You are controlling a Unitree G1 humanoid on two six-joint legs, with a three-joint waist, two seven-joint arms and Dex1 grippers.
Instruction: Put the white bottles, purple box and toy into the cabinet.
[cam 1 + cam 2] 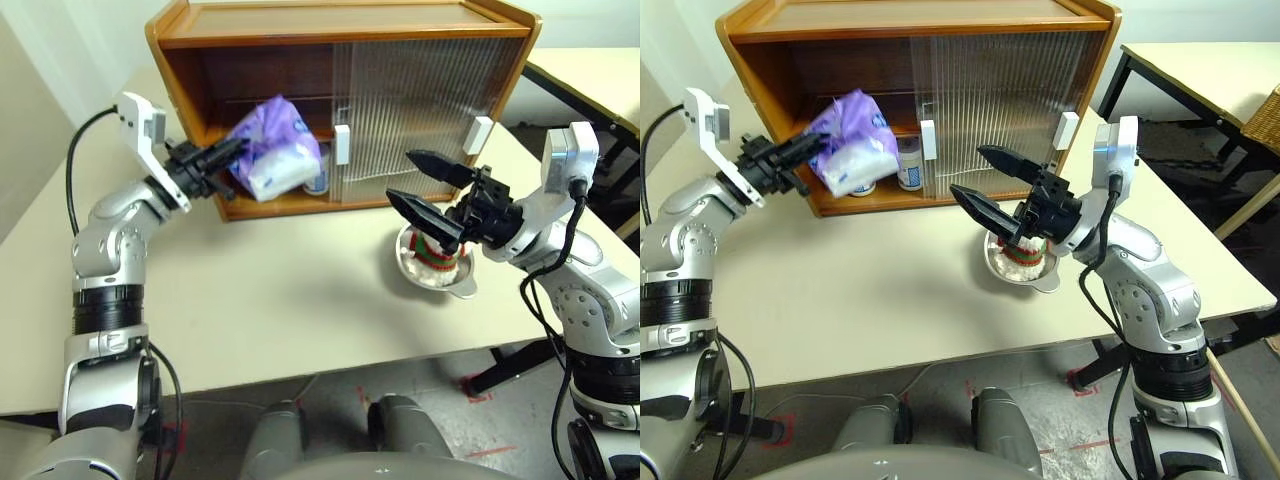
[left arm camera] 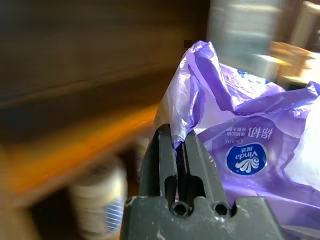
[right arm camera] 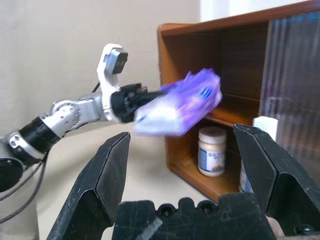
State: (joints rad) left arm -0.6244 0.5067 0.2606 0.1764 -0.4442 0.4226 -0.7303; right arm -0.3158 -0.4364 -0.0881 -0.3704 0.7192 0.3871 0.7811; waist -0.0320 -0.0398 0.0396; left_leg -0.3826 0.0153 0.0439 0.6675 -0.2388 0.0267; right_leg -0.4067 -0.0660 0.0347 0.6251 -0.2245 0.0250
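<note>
- Lilac plastic wrap of the purple box [image 1: 272,148] is seen pinched between the closed fingers of the left gripper [image 1: 222,157], and the pack is held in the air at the cabinet's open side.
- "Vinda" is read in white on a blue oval badge on the pack in the left wrist view, with a line of Chinese characters printed above it; the smaller print cannot be made out.
- White tissue is shown at the pack's lower end.
- From the head camera, the pack is placed at about 11 o'clock of the steel bowl [image 1: 436,272], in front of the cabinet [image 1: 350,40].
- The cabinet's open half is seen at its 9 o'clock side; both ribbed sliding doors [image 1: 420,110] are gathered over the 3 o'clock half, with two white handles [image 1: 342,144] on them.
- Two white bottles are found on the cabinet's bottom board: one [image 1: 910,163] just beside the door edge, another [image 1: 862,187] mostly hidden behind the pack. Blue print is carried on their labels, but no word can be read.
- The toy [image 1: 432,256] is held in the steel bowl on the table [image 1: 280,300], with its red and green stripes showing.
- The right gripper [image 1: 425,184] is spread wide and holds nothing; it is poised above the bowl, with its fingers pointed toward 9 o'clock.
</note>
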